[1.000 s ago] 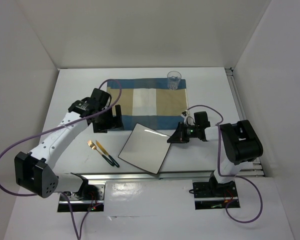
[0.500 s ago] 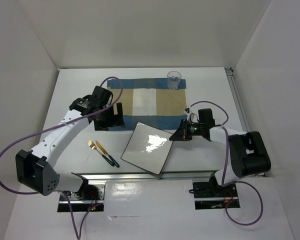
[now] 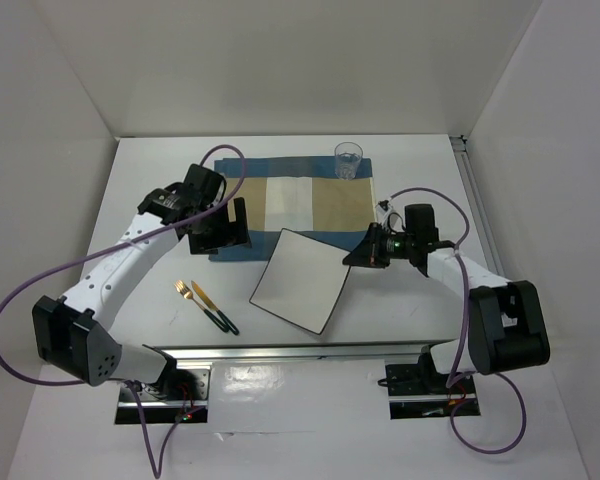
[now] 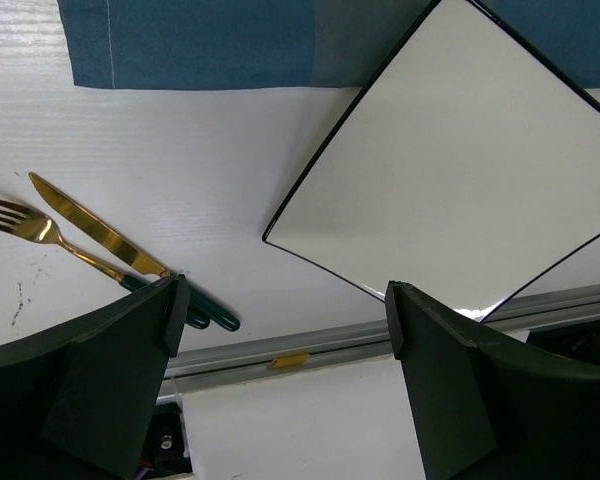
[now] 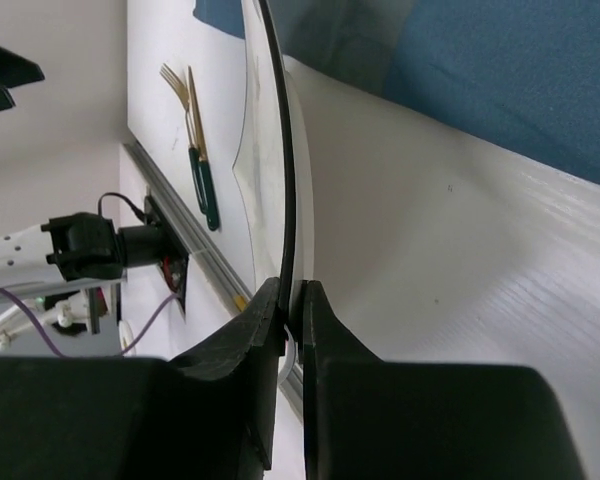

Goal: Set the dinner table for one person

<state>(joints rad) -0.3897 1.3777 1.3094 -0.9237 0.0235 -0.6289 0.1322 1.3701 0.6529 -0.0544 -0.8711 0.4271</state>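
Observation:
The square white plate with a dark rim (image 3: 300,280) is tilted, its far corner over the near edge of the blue-and-tan placemat (image 3: 295,205). My right gripper (image 3: 356,258) is shut on the plate's right corner; in the right wrist view the jaws (image 5: 292,300) pinch the thin plate rim (image 5: 276,150). My left gripper (image 3: 226,234) hangs open and empty over the placemat's left near corner; its view (image 4: 285,320) looks down on the plate (image 4: 460,160). A gold fork (image 3: 193,297) and knife (image 3: 211,306) lie on the white dinner table (image 3: 150,180).
A clear glass (image 3: 348,160) stands on the placemat's far right corner. A metal rail (image 3: 280,352) runs along the table's near edge. White walls close in the left, far and right sides. The fork (image 4: 40,232) and knife (image 4: 100,235) lie left of the plate.
My right gripper has carried the plate away from the near edge toward the placemat, and the plate's far corner now overlaps the cloth. The left gripper has shifted slightly farther away.

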